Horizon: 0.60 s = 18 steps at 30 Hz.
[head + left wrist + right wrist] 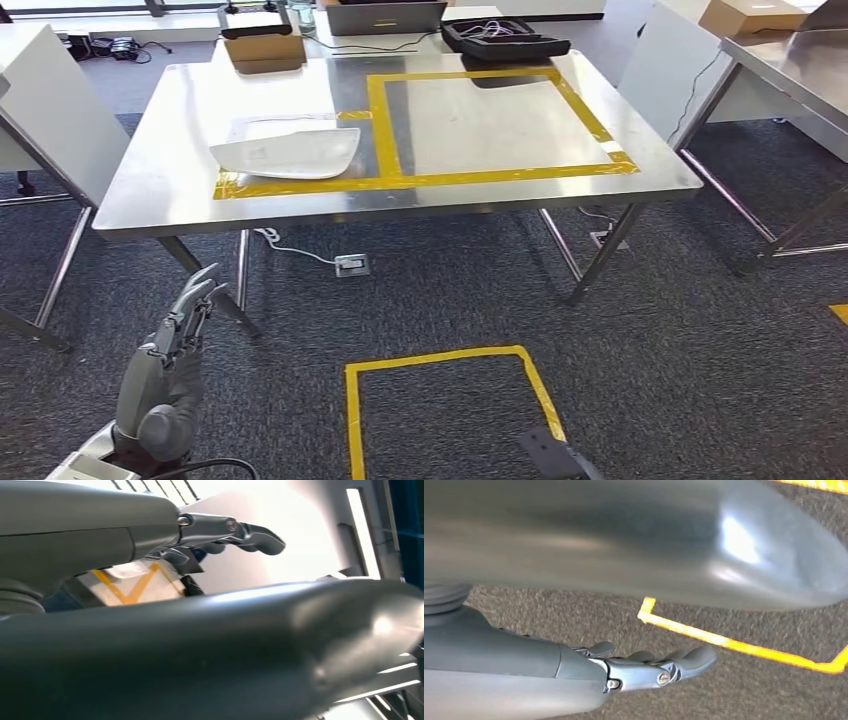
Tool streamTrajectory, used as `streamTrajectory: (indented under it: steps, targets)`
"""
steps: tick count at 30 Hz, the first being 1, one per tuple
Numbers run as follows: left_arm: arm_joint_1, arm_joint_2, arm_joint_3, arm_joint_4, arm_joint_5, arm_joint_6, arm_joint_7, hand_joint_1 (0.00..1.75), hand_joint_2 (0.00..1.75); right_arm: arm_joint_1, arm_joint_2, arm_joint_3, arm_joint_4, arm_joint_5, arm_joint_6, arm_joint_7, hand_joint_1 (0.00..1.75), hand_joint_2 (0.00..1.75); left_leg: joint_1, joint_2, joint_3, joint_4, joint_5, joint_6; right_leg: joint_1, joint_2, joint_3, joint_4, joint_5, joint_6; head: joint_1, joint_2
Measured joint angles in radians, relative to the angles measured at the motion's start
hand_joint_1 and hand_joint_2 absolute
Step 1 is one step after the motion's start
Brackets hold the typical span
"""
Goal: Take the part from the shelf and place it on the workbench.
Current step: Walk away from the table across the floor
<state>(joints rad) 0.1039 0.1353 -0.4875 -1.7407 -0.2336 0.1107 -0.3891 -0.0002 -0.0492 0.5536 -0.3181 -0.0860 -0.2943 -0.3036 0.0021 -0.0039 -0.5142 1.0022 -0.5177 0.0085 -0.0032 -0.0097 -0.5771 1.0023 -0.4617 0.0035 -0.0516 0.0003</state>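
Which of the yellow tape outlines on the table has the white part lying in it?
The smaller outline at the workbench's left holds the white part; the larger square beside it is bare.

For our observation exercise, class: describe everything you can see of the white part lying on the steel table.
The white part is a thin, flat, smooth panel, plastic-looking, with a wide curved outline that narrows to a point at its left end and has rounded corners at its right. It lies flat on the steel table, in the left section marked by yellow tape, its lower edge near the front strip. Nothing else touches it; no robot hand is near it.
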Motion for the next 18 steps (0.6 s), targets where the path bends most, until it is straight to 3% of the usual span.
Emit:
streamTrajectory:
  steps: [1, 2, 6, 14, 18]
  targets:
    - [0.000, 0.000, 0.000, 0.002, 0.001, 0.000, 0.000, 0.00, 0.00, 0.002, 0.000, 0.000, 0.000, -0.004, 0.002, 0.000, 0.00, 0.00, -0.001, 0.000, -0.002, 0.000, 0.002, 0.004, 0.000, 0.000, 0.000, -0.003, 0.003, -0.005, 0.000, 0.000]
    - [0.000, 0.000, 0.000, 0.005, 0.001, 0.000, 0.001, 0.00, 0.00, 0.003, 0.000, 0.001, 0.000, -0.007, 0.004, 0.000, 0.00, 0.00, -0.003, 0.000, -0.003, 0.001, 0.005, 0.007, -0.001, 0.000, 0.000, -0.006, 0.010, -0.003, 0.000, 0.000]
    - [-0.002, 0.000, 0.000, 0.018, 0.005, -0.004, 0.002, 0.00, 0.00, 0.008, 0.004, 0.001, 0.002, -0.016, 0.007, -0.001, 0.00, 0.00, -0.005, 0.001, -0.011, 0.004, 0.010, 0.013, -0.003, 0.002, -0.003, -0.013, 0.028, 0.021, 0.000, 0.000]
    - [-0.012, -0.001, 0.000, 0.031, 0.008, -0.014, 0.009, 0.00, 0.00, -0.002, 0.016, 0.002, 0.009, -0.030, 0.000, -0.003, 0.00, 0.00, -0.006, 0.002, -0.016, 0.006, 0.011, 0.014, -0.004, 0.004, -0.007, -0.014, 0.031, 0.029, 0.000, 0.000]
    - [-0.023, -0.003, 0.000, 0.034, 0.005, -0.016, 0.010, 0.00, 0.00, -0.007, 0.024, 0.002, 0.009, -0.029, 0.000, -0.002, 0.00, 0.00, -0.005, 0.002, -0.013, -0.005, 0.026, 0.024, -0.009, 0.004, -0.008, -0.019, 0.036, 0.046, 0.000, 0.000]
